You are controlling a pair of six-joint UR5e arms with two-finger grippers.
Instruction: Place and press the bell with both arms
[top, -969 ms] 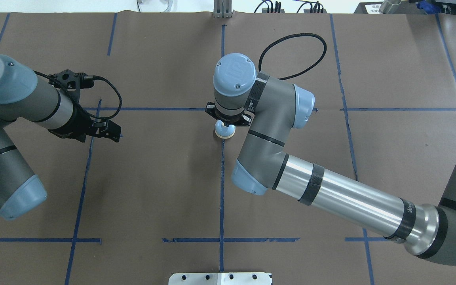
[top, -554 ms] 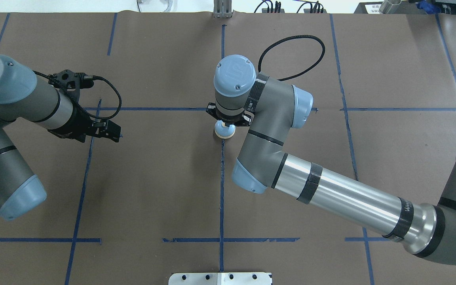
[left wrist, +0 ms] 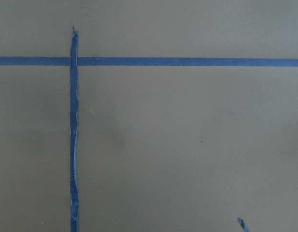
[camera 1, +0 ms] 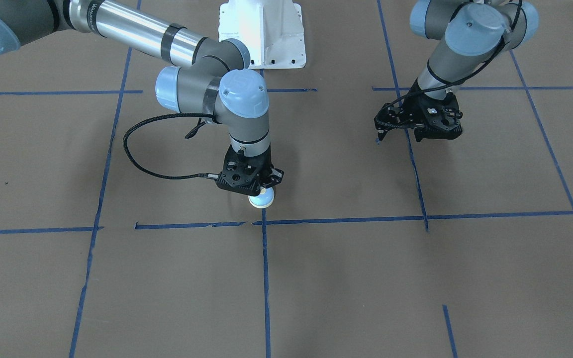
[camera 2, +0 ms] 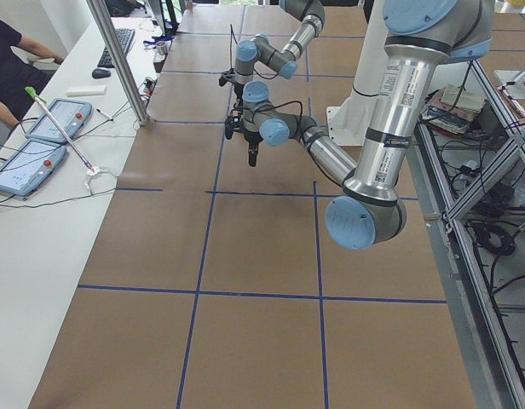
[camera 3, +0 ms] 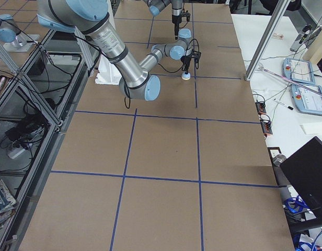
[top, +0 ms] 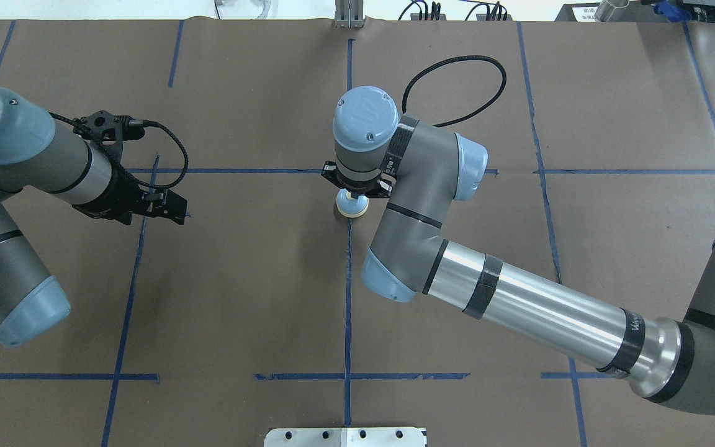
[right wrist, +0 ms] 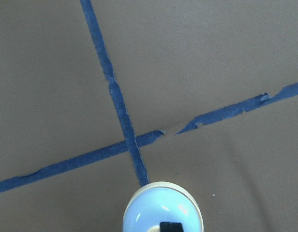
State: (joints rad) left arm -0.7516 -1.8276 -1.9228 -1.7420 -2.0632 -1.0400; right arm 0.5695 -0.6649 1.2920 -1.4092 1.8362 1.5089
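We see the right hand (camera 1: 255,185) clenched, empty, just over the bell (camera 1: 261,200). In the right wrist view its black pads (right wrist: 168,226) are shut over the bell's top, by the cream button. The bell is low at the middle of the worktop (camera 1: 346,278), just by the tape cross (right wrist: 132,142), with its base over the end of one strip. We cannot tell whether the base is fully down or just above the paper. The left hand (camera 1: 418,127) hangs well apart from the bell, over another tape line. Its fingers look spread and they grasp nothing.

We judge the touch to be the first risk. If the pads come down at a tilt, the bell rocks and may end up off its spot. Because the shut pads are so near the button, a pad that drags as the hand rises could lift the light bell or tip it over.

The second risk is the other arm. The right wrist stands directly over the bell, and the left hand need not come to that same place. If the left arm comes too near, we expect the two arms to meet.

The third risk is the press. Shut fingers could come down beside the button and miss it. A touch on the dome off-centre could also shove the bell across the smooth paper, since nothing pins it there.
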